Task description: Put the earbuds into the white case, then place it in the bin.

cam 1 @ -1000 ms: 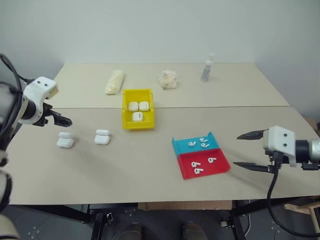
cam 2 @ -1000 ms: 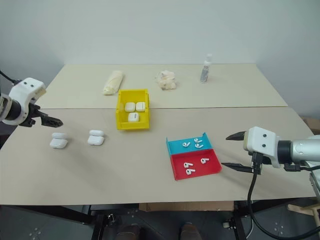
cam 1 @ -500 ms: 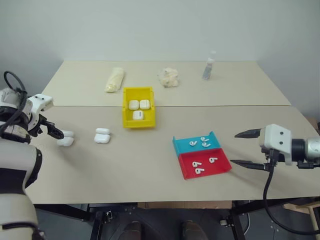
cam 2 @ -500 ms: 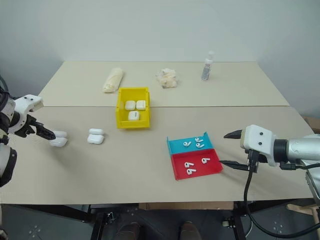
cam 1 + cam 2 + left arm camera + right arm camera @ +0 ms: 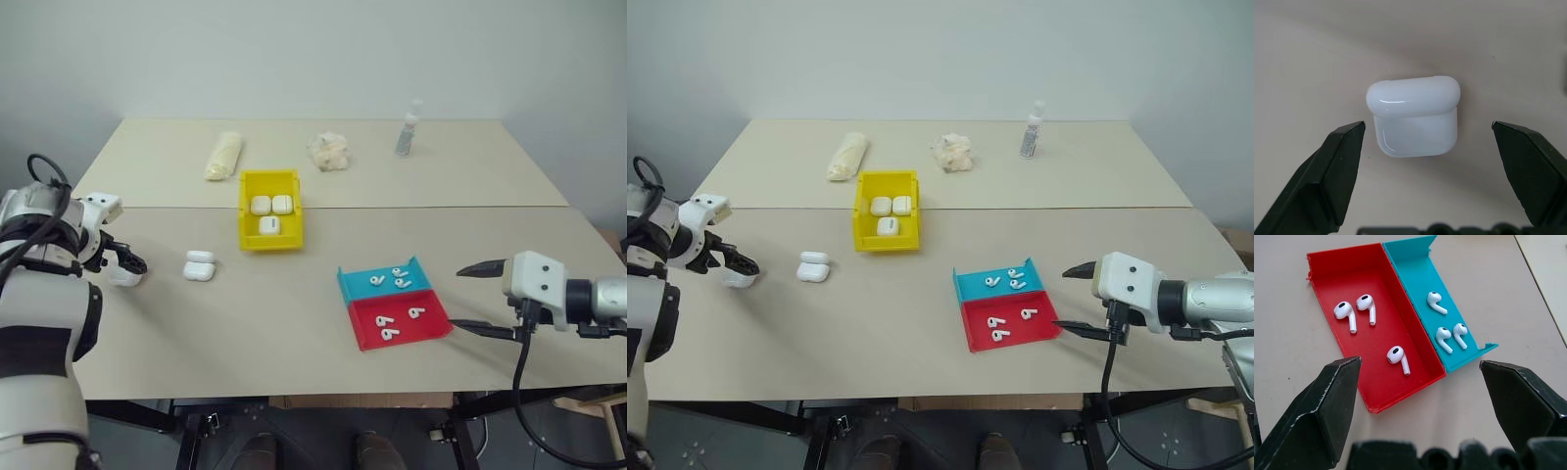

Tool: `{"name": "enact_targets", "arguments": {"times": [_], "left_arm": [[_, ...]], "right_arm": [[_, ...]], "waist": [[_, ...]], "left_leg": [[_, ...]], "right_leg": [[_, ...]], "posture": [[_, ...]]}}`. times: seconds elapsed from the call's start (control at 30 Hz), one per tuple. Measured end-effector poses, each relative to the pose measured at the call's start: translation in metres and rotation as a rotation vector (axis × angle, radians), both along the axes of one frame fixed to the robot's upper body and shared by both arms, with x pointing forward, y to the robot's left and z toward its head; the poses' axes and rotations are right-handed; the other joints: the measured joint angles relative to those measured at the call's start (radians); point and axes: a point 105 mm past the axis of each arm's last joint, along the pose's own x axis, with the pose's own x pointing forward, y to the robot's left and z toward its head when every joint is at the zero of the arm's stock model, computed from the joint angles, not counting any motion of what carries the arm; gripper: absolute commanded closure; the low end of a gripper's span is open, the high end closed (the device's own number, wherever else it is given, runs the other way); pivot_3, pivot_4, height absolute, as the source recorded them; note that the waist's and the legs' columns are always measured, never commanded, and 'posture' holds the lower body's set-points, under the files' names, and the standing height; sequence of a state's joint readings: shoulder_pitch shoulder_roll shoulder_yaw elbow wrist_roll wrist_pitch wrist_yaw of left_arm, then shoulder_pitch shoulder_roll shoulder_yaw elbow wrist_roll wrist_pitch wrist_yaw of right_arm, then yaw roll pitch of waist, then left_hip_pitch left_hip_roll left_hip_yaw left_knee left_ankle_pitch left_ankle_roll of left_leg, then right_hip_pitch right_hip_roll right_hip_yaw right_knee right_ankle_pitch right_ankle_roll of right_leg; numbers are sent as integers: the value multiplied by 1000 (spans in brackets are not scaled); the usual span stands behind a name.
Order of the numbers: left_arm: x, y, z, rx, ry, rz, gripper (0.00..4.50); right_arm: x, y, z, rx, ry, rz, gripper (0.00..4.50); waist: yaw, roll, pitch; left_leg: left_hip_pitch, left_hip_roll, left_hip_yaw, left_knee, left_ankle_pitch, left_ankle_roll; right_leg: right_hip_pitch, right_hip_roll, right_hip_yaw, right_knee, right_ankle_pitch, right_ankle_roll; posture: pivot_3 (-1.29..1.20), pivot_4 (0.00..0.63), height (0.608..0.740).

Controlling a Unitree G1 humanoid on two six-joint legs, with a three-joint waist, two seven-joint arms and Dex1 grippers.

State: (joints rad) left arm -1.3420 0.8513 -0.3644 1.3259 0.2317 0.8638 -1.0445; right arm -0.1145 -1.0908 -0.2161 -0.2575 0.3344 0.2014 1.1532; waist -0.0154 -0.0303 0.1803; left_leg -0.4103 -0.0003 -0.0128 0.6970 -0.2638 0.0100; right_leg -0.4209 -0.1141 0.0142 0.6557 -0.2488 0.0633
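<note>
Head views: three closed cases already in the yellow bin (image 5: 269,223) mid-desk; two more out near the left edge.

Left wrist: left gripper (image 5: 1427,161) spread wide, astride the white case (image 5: 1413,116), not touching.

Right wrist: right gripper (image 5: 1418,396) wide, empty, beside six earbuds (image 5: 1399,355) unloaded in red tray (image 5: 1327,264) and teal tray (image 5: 1415,262).

The left claw (image 5: 1425,147) has come down from above the surface (image 5: 294,333) to the outermost white case (image 5: 1413,115) at the left edge. Its spread fingers (image 5: 1339,161) now stand one on each side of that case without touching it. In the head views the claw now hides part of the case, which sat in plain sight before.
</note>
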Motion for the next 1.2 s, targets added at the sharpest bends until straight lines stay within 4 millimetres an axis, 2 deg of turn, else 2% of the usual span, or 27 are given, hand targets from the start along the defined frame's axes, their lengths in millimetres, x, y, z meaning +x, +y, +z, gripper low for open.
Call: {"name": "enact_targets", "arguments": {"times": [0.47, 0.87, 0.97, 1.1, 1.2], "left_arm": [[3, -5, -21, -36, -8, 28, 0], [5, -4, -24, -44, -37, 26, 0], [5, -4, -24, -38, -35, 26, 560], [5, -3, -24, -27, -33, 24, 1705], [5, -3, -24, -21, -34, 24, 1708]], "right_arm": [[-2, 1, 0, -2, 2, -1, 30], [-2, -2, 3, -9, -3, -14, 30], [-2, -2, 3, -9, -4, -16, 0], [-3, -1, 3, -12, -6, -11, 0], [-3, -1, 2, -14, -2, -13, 0]], "waist": [[1, -2, -1], [1, -2, -2], [1, -2, -2], [0, -2, -2], [-2, -2, -2]], "left_leg": [[0, 0, 0, 0, 0, 0], [2, 0, 0, 0, 0, -1], [2, 0, 0, 0, 0, -1], [3, 0, 0, 0, 0, -1], [3, 0, 0, 0, 0, -1]], "right_leg": [[0, 0, 0, 0, 0, 0], [2, 0, 0, 1, 0, 0], [2, 0, 0, 1, 0, 0], [2, 0, 0, 2, 0, 0], [1, 0, 1, 2, 0, 0]], "posture": [[0, 150, 740], [0, 150, 740], [0, 150, 740], [0, 150, 740], [0, 150, 740]]}}
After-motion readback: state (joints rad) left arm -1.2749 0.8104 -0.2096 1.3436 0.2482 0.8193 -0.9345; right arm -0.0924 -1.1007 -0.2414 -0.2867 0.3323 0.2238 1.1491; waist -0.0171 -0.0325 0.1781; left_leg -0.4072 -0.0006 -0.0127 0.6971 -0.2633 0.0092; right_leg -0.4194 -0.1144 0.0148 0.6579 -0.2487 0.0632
